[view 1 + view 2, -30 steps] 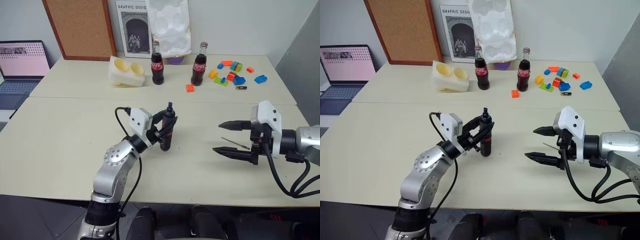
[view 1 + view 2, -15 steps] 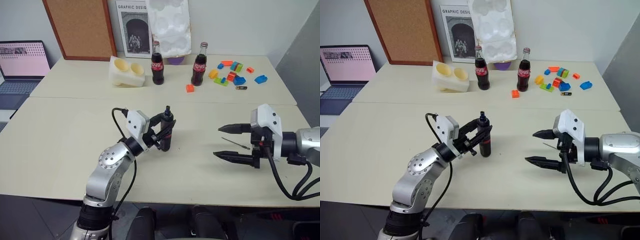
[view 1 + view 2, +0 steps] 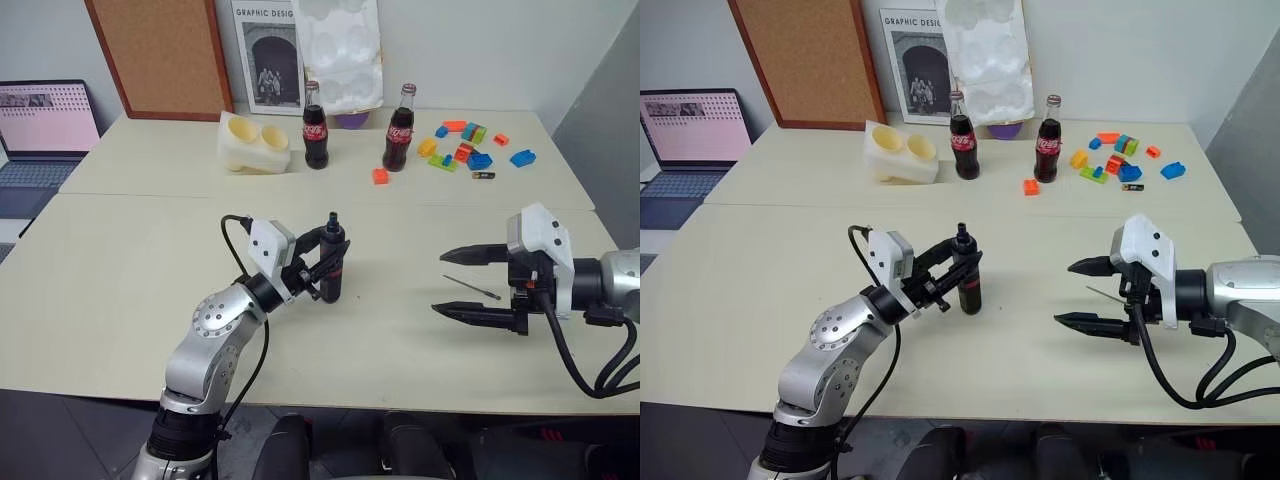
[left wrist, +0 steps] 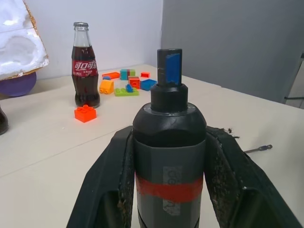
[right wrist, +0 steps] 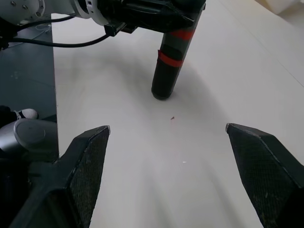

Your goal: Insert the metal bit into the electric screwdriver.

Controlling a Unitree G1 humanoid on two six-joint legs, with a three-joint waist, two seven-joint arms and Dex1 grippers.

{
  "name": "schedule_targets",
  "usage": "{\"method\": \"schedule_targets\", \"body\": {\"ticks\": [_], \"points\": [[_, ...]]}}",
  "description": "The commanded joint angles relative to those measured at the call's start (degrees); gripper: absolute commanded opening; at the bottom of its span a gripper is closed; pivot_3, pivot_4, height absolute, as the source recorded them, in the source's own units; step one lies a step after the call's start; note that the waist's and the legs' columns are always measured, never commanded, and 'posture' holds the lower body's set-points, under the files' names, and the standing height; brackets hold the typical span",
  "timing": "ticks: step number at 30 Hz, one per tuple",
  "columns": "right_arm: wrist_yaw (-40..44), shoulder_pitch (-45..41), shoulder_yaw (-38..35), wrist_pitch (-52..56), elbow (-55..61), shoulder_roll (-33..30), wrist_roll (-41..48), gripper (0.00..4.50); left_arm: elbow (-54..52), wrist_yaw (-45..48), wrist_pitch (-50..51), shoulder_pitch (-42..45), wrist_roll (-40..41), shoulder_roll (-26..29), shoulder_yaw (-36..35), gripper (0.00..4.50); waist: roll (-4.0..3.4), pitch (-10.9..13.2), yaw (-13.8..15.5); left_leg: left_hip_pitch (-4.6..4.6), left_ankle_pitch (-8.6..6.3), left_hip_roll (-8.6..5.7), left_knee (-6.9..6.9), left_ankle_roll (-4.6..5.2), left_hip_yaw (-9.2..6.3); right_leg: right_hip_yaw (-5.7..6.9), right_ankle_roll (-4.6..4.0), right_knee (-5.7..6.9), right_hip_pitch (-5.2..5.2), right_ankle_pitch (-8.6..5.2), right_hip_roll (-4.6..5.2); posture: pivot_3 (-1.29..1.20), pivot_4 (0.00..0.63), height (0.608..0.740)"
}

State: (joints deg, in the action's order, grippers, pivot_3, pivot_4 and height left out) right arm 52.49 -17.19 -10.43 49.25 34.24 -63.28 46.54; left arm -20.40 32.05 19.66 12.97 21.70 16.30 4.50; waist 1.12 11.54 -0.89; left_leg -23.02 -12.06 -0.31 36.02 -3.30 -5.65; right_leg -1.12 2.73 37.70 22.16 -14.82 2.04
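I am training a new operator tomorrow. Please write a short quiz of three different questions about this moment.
1. True or false: the thin grey steel bit lies on the beige table.
2. Which gripper holds the black pen-shaped screwdriver with red bands: A left, B right?
3. Fill in: the right gripper's jaws are ____.

Key: 1 true; 2 A; 3 open.

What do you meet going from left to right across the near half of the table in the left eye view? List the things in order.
Left gripper → electric screwdriver it holds upright → metal bit lying on the table → right gripper, open.
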Motion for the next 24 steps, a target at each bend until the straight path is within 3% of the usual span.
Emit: {"method": "schedule_targets", "body": {"ticks": [1,7,10,17,24], "points": [[2.60,-1.21,1.16,-3.74,-2.61,-3.41,-5.51,4.09,-0.76,-1.40,-4.44,5.05,-1.91,-3.14,1.80,1.66,0.01,0.02,0.25,-0.03,0.00,-0.01,0.01,0.00,0.00,0.00,0.00,0.00,0.02,0.00,0.01,0.00,0.150,0.740],[5.70,-3.87,7.00,-8.91,-9.56,-5.78,-14.43,4.09,5.06,-2.18,-12.05,11.44,-5.53,-8.02,3.55,1.66,0.02,0.03,0.83,-0.18,0.00,-0.03,0.02,0.00,0.00,0.03,0.03,-0.11,0.10,0.02,0.01,0.00,0.150,0.740],[5.96,-8.06,14.29,-10.70,-15.84,-5.54,-22.48,4.09,12.16,-0.87,-17.46,13.69,-7.29,-10.03,4.54,1.66,0.01,0.02,0.69,-0.18,0.00,-0.03,-0.02,0.00,0.04,0.01,0.04,-0.19,0.10,0.02,0.01,0.00,0.150,0.740],[8.22,-19.15,26.88,-6.28,-27.56,-1.20,-33.53,4.09,17.85,-0.62,-22.73,12.72,-9.44,-12.41,6.27,1.66,-0.03,0.05,0.44,-0.28,0.00,-0.03,-0.03,-0.01,0.01,0.01,0.04,-0.18,0.22,0.03,0.01,0.00,0.150,0.740],[17.15,-27.84,36.45,-4.92,-39.27,2.25,-40.94,4.09,16.77,-1.22,-23.87,10.42,-10.47,-13.61,8.36,1.66,-0.04,0.06,0.61,-0.34,0.00,-0.05,-0.03,-0.01,-0.03,0.05,0.03,-0.22,0.24,0.04,0.02,0.00,0.150,0.740]]}}
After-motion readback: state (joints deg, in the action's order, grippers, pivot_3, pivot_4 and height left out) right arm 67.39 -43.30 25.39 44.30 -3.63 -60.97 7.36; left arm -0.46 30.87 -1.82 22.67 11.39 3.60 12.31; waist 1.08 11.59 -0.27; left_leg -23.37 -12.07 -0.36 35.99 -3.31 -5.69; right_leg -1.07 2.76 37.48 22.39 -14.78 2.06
